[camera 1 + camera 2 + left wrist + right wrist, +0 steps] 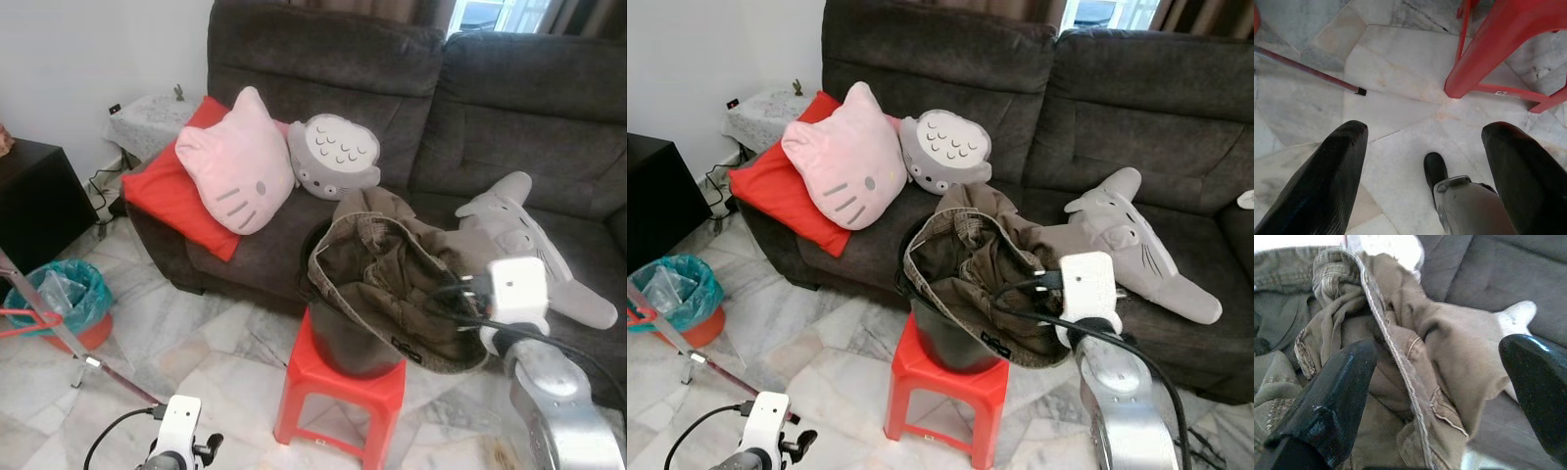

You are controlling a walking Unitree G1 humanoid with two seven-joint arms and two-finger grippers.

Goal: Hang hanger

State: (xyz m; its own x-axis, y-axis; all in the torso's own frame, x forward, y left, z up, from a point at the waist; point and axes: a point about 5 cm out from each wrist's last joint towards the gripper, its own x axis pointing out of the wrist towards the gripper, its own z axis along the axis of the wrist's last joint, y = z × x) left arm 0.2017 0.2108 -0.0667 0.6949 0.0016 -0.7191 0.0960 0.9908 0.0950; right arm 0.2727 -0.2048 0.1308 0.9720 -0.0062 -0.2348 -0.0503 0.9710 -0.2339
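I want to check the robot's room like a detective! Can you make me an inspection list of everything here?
Surface: pale marble-tile floor; red plastic stool standing on it.
Job's things: red hanger partly seen at the left edge; olive-khaki trousers draped over a dark bucket on the stool.
Clutter: pink cat-face cushion, red flat cushion, grey round plush, grey long-eared plush, teal-lined bin.
Grippers: right gripper open at the trousers' waistband; left gripper open, low over the floor.
Cables: black cables on the right wrist.
Surroundings: dark grey fabric sofa, white wall.
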